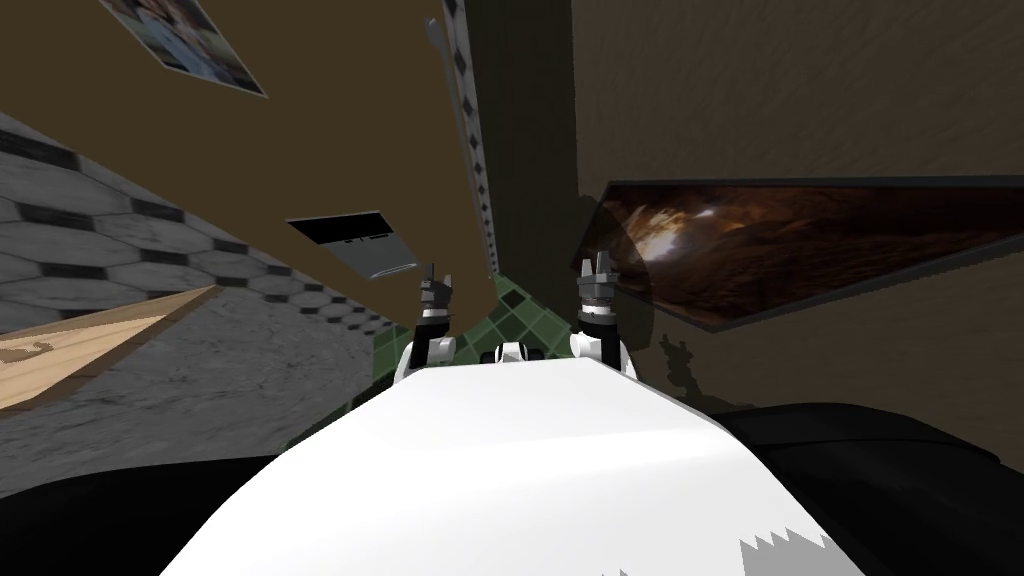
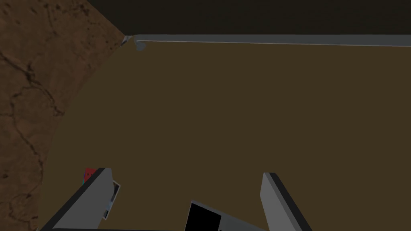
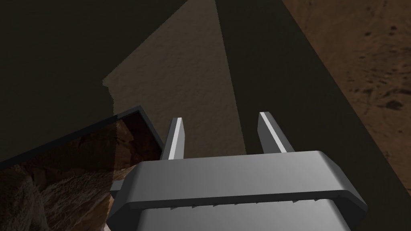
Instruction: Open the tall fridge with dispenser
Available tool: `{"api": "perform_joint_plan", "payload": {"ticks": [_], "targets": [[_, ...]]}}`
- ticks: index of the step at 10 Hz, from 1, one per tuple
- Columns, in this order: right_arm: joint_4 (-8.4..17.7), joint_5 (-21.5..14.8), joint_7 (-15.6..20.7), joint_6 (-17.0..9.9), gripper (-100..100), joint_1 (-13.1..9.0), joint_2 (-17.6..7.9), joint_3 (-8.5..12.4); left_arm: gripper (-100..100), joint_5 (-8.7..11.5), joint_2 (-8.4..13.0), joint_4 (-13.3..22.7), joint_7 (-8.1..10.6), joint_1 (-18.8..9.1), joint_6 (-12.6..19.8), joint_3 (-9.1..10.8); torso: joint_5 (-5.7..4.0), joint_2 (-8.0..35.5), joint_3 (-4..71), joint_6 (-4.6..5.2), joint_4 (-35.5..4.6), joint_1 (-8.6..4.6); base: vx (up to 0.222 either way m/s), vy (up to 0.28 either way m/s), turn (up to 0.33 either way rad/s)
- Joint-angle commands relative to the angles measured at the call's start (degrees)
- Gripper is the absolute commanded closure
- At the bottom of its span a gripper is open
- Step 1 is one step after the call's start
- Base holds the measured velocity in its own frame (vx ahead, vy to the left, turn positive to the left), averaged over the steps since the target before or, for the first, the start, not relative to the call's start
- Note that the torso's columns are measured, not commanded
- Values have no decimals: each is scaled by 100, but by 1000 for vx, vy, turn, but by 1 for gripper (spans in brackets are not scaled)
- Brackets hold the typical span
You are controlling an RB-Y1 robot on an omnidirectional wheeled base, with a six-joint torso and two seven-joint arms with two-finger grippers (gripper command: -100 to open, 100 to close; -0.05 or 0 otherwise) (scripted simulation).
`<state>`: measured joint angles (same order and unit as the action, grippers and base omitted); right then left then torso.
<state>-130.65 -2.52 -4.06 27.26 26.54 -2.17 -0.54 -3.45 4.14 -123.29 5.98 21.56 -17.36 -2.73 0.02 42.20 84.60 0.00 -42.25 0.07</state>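
The tall fridge (image 1: 330,150) is a broad plain brown front. Its dispenser (image 1: 352,245) is a black recess with a grey tray, set low in that front. A photo (image 1: 190,40) is stuck higher up on the fridge. The left pincer (image 1: 438,275) is raised just in front of the fridge, beside the dispenser, on the side toward the fridge's inner edge. In the left wrist view the same pincer (image 2: 187,172) points along the brown door. Its two fingers (image 2: 94,200) stand wide apart, grip nothing, and are clear of the door. The dispenser's black corner (image 2: 204,216) sits between their bases. A long grey handle (image 2: 261,39) runs along the far edge of the fridge door, well apart from the fingertips, with a dark plane beyond it. The right pincer (image 1: 596,262) is off the fridge to its right, in front of the near end of a dark-framed, brown picture on the wall. In the right wrist view this pincer (image 3: 221,116) also has its fingers (image 3: 176,138) parted and is empty. Grey hexagon wall tiles (image 1: 120,240) spread beside the fridge, and green tiles (image 1: 520,315) lie between the fridge and the wall with the picture.
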Motion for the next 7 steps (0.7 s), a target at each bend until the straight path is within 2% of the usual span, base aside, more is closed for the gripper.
{"api": "perform_joint_plan", "payload": {"ticks": [1,2,3,4,5,6,7], "targets": [[0,0,0,0,0,0,0,0,-100,-79,248,406,127,-533,371,-179,-1,2,0,1,-2,-4,57,81,-64],[0,0,0,0,0,0,0,0,-100,-110,325,588,187,-741,546,-251,0,3,0,-1,-2,1,63,89,-64],[0,0,0,0,0,0,0,0,-100,-110,325,588,187,-850,546,-251,0,6,-2,-1,-3,-1,40,63,-19],[0,0,0,0,0,0,0,0,-100,-142,390,785,250,-1030,736,-329,-3,14,-6,-1,-5,-13,28,61,-34],[0,0,0,0,0,0,0,0,-100,-142,390,785,250,-1151,736,-329,-4,16,-8,0,-6,-13,24,42,-33],[0,0,0,0,0,0,0,0,-100,-176,442,995,315,-1367,941,-412,-4,16,-8,-1,-6,-16,34,53,-63],[0,0,0,0,0,0,0,0,-100,-176,442,995,315,-1467,941,-412,-3,8,-4,1,-4,-8,27,46,-33]]}}
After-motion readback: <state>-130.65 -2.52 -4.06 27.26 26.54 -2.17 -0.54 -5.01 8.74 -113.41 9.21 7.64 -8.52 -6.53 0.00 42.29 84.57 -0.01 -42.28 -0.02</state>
